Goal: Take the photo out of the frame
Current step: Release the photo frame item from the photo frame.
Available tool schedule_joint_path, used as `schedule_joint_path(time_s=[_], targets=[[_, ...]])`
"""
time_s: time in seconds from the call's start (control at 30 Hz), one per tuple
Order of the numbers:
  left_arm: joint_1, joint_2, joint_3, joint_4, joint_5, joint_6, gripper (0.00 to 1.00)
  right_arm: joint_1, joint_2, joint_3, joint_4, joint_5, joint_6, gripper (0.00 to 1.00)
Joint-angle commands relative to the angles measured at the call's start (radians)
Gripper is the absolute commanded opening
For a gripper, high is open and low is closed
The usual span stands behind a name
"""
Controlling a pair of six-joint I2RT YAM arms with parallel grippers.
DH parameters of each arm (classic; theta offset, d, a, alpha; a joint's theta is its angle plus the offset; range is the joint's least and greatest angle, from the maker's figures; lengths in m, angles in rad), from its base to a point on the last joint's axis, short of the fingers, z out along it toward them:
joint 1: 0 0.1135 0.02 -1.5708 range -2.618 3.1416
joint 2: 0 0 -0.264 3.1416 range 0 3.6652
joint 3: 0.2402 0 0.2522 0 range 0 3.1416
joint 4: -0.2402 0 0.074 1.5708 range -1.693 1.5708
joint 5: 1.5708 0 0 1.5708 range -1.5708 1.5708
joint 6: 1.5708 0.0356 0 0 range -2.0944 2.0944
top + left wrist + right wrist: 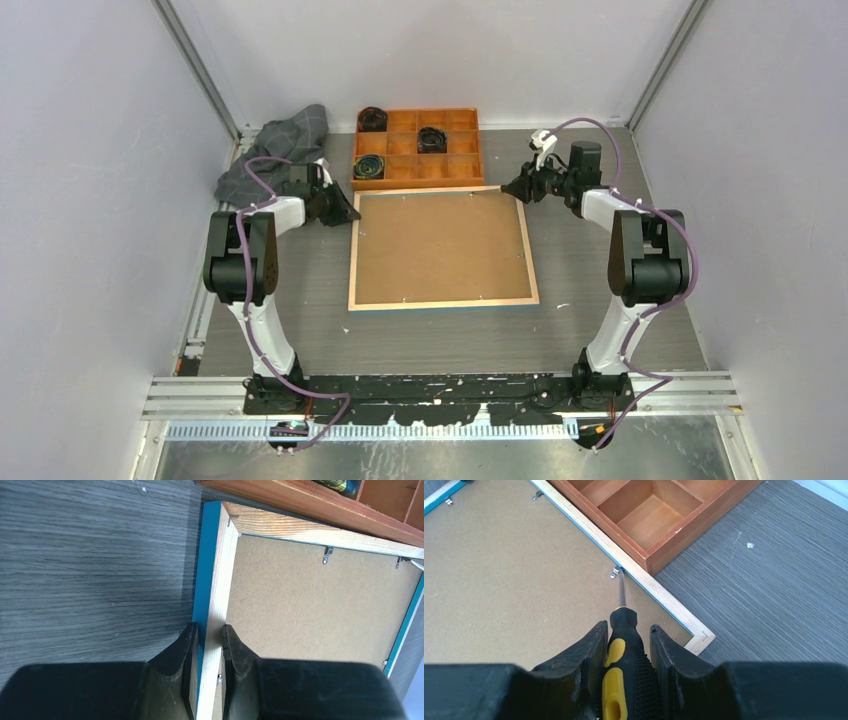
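Surface: grey wood-grain table, plain white walls on three sides.
Around: crumpled grey cloth in the far left corner, behind the left arm, apart from the frame.
In the way: brown backing board covering the whole back of the frame, pinned by small metal clips along the inner rim.
Tray: orange compartment tray at the far side, near wall right against the frame's far rim.
Tray contents: dark round coils in three compartments: far left, near left and one toward the middle; kind too small to tell.
Frame: frame lying flat and face down mid-table, light wood rim upward, blue edge showing along the sides.
Photo: photo hidden beneath the board, seen in no view.
Left arm: elbow raised, forearm reaching forward and inward to the frame's left rim near the far left corner.
Left tool: left gripper nearly closed, pinching the wooden rim, one finger on the blue outer edge, the other on the board side.
Right arm: elbow raised, forearm reaching forward and inward to the frame's far right corner.
Right tool: right gripper clamped on the black-and-yellow handle of a screwdriver, shaft pointing ahead, tip at one of the metal clips on the far rim.
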Motion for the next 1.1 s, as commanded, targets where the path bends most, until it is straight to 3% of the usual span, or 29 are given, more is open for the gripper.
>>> schedule_joint_path(time_s=[0.0, 0.5, 1.07], targets=[[-0.006, 0.074, -0.005, -0.024, -0.030, -0.003, 0.01, 0.035, 0.020, -0.002, 0.038, 0.074, -0.001, 0.01], [-0.006, 0.074, -0.006, -0.025, -0.030, -0.002, 0.01, 0.035, 0.052, 0.055, -0.051, 0.035, -0.057, 0.01], [-0.006, 0.075, -0.005, -0.024, -0.030, -0.002, 0.01, 0.026, 0.036, 0.020, 0.021, 0.055, 0.000, 0.01]])
